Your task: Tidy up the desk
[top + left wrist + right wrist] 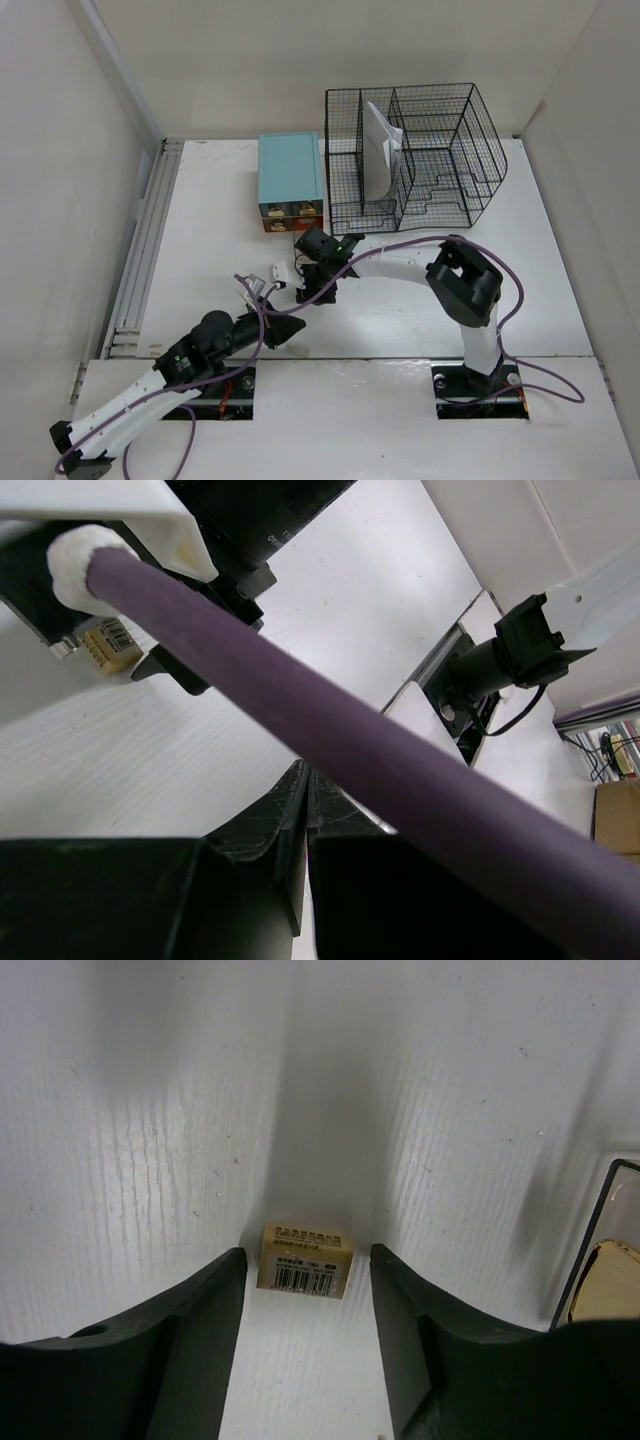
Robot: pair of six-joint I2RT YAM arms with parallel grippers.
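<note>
Worktop [400, 310] filled the middle of the top view, white and flat, with a metal rail [140, 260] along its left edge. Both arms reached over it from the near side.

Right end effector [307, 1252] pointed down at the worktop, near of the teal drawer box [290, 170]. Its fingers [200, 1340] were apart. A small yellowish block [305, 1265] with a barcode label lay flat on the worktop between the two tips (a sliver of gap on each side in the right wrist view, so not pinched).

Left end effector [305, 780] was raised above the worktop, just near and left of the right one, with its fingers pressed together and nothing between them. A purple cable [330, 750] ran diagonally across the left wrist view. The same block showed at the upper left of that view, under black parts of the right arm.

Teal drawer box stood at the far side, left of centre. A black wire-mesh rack [450, 130] stood just beside it on the right, with a white paper [378, 150] upright in a left compartment.
</note>
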